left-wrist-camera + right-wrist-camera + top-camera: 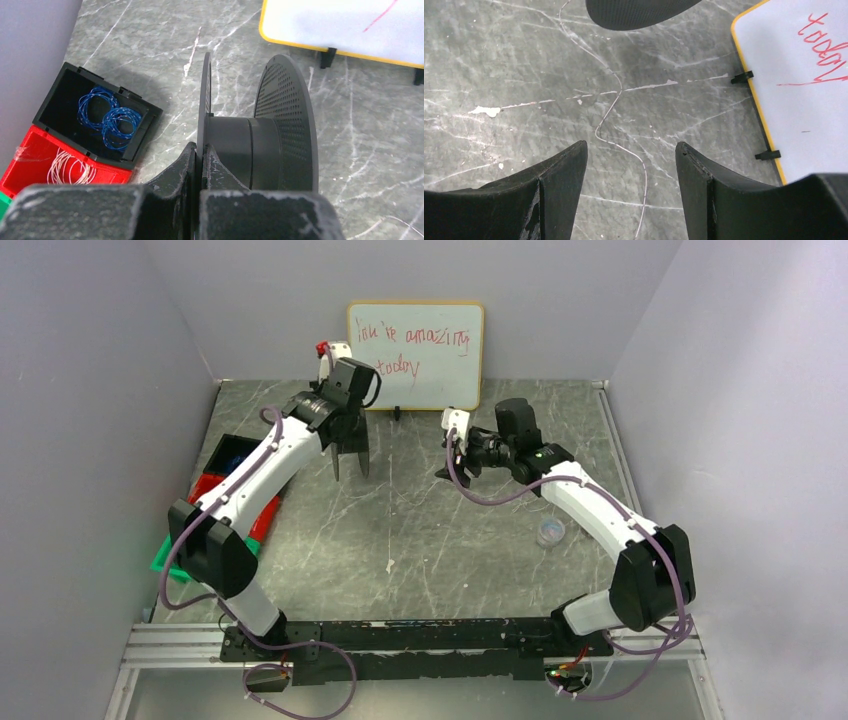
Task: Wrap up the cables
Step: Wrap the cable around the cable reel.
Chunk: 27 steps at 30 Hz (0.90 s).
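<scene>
My left gripper (202,147) is shut on the thin near flange of a black two-flanged spool (260,145) and holds it on edge over the table; in the top view the gripper (350,452) is at the back centre. A very thin whitish cable (616,100) lies in a wavy line on the grey marble table, running from near the spool rightward to under my right gripper. My right gripper (631,147) is open, its fingers on either side of the cable and above it. In the top view the right gripper (452,472) is just right of the spool.
A whiteboard (415,355) stands at the back wall. At the left edge sit a black box with blue wire coils (107,117), a red box with whitish coils (70,170) and a green bin (165,555). A small clear round cap (550,532) lies right of centre.
</scene>
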Available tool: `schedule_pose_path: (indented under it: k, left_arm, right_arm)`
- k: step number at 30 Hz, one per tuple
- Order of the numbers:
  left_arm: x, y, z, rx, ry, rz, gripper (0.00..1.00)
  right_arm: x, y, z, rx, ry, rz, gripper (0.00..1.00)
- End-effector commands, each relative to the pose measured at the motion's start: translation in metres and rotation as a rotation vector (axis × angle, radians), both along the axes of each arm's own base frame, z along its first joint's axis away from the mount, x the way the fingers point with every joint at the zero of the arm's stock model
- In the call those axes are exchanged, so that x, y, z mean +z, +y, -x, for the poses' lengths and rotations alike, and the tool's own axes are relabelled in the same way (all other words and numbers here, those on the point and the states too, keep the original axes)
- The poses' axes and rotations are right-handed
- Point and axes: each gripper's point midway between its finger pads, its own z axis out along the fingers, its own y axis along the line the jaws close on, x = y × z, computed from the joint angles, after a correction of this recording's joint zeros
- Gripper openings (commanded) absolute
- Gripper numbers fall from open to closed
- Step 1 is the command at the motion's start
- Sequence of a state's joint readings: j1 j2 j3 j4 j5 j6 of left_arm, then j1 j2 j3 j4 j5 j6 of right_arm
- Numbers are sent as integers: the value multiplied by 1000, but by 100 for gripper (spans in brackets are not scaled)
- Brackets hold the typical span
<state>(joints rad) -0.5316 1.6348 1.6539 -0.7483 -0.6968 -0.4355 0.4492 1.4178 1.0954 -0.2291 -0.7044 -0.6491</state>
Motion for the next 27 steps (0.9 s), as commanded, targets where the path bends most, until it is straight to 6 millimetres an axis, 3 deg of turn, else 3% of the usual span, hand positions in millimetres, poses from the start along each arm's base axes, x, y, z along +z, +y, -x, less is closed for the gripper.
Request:
schedule_pose_path:
  k: [1,10,15,18,22,27]
  left_arm:
    - [3,10,-8,115,-64,-7,3]
    - [-2,5,-10,90,-54,-6,3]
    - [-1,-26,-10,-174,1,77,3]
    - [16,-42,-3,-335,-24,136,3]
    - [37,-48,8,-467,-66,190,3]
    - [54,-50,18,-571,-99,247,3]
  right_arm:
    - [35,5,-11,-14,-70,-54,68]
    - [17,14,-8,35,-28,-32,66]
    - [6,18,10,119,-12,-51,66]
    - [-4,19,27,210,-13,-51,67]
    - [-20,18,44,308,-23,-33,67]
    - [-41,19,46,325,1,-31,67]
